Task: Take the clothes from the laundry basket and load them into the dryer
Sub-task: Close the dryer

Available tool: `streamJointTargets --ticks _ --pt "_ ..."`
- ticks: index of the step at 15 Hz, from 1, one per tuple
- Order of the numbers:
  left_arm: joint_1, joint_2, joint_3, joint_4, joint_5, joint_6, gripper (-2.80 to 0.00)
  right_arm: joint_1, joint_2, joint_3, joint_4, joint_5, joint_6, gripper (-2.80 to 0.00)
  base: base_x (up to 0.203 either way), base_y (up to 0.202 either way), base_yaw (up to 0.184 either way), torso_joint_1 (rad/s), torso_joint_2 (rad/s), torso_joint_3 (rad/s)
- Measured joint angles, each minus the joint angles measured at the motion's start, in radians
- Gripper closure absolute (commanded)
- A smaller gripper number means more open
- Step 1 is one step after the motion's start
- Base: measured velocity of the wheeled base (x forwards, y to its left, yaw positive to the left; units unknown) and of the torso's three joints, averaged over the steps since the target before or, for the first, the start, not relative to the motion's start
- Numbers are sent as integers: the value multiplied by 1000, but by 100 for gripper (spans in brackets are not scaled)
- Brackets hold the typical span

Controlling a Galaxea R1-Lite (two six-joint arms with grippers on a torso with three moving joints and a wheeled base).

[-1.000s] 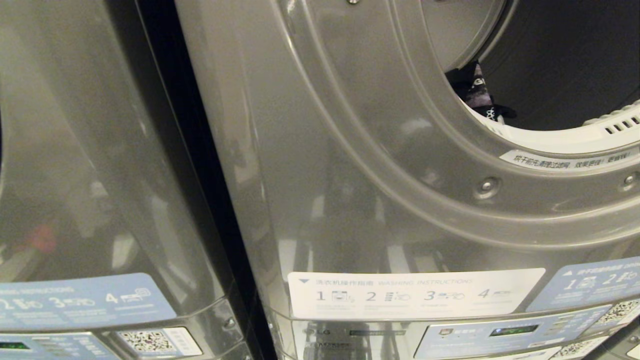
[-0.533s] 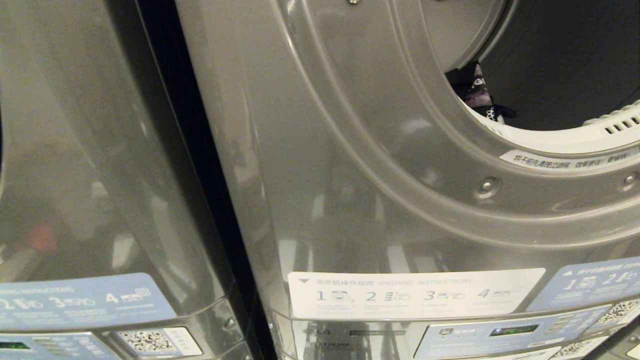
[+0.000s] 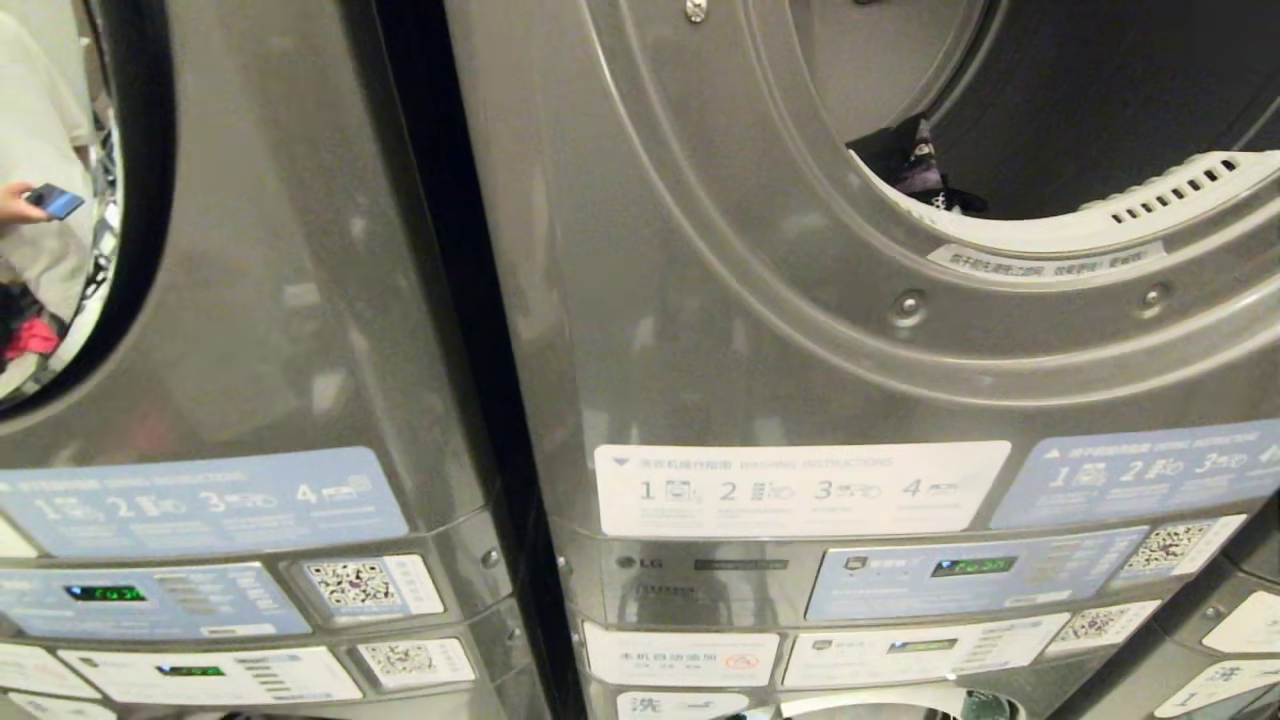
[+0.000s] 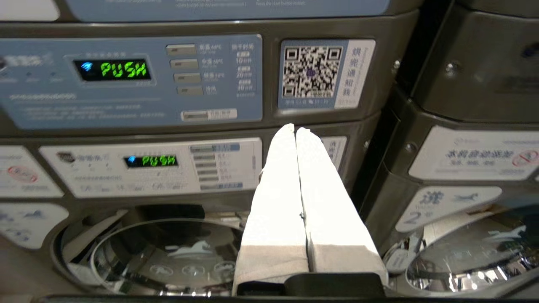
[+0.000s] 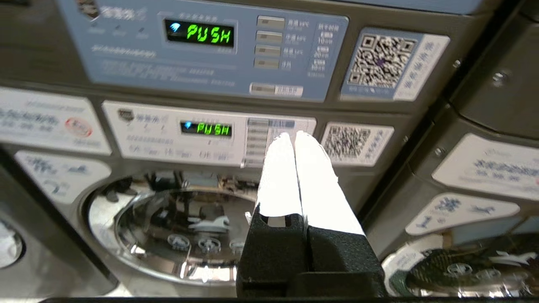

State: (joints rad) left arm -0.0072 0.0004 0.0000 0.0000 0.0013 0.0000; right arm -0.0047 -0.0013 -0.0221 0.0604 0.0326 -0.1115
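Observation:
The grey dryer (image 3: 720, 300) fills the head view, its round drum opening (image 3: 1090, 90) at the upper right. A dark piece of clothes (image 3: 920, 172) lies inside at the opening's lower left rim. The laundry basket is out of view. Neither gripper shows in the head view. My left gripper (image 4: 294, 128) is shut and empty, pointing at the control panels of the neighbouring machine. My right gripper (image 5: 293, 135) is shut and empty too, in front of the white control panel (image 5: 202, 134) below the dryer.
A second grey machine (image 3: 280, 300) stands to the left across a dark gap (image 3: 450, 300); its door glass (image 3: 50, 200) reflects a person holding a phone. Chrome-rimmed washer doors (image 4: 160, 252) (image 5: 181, 227) sit below the panels. Green displays (image 5: 209, 33) read PUSH.
The whole head picture has shifted: the machines sit higher and further right, with more of the control panels and the left machine's door glass showing. The camera moved, not the things.

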Motion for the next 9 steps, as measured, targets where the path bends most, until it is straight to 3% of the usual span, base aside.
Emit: streamJointTargets --ticks 9 --pt "0 0 0 0 0 0 0 0 0 1 -2 -3 7 0 -194 0 2 2 4 3"
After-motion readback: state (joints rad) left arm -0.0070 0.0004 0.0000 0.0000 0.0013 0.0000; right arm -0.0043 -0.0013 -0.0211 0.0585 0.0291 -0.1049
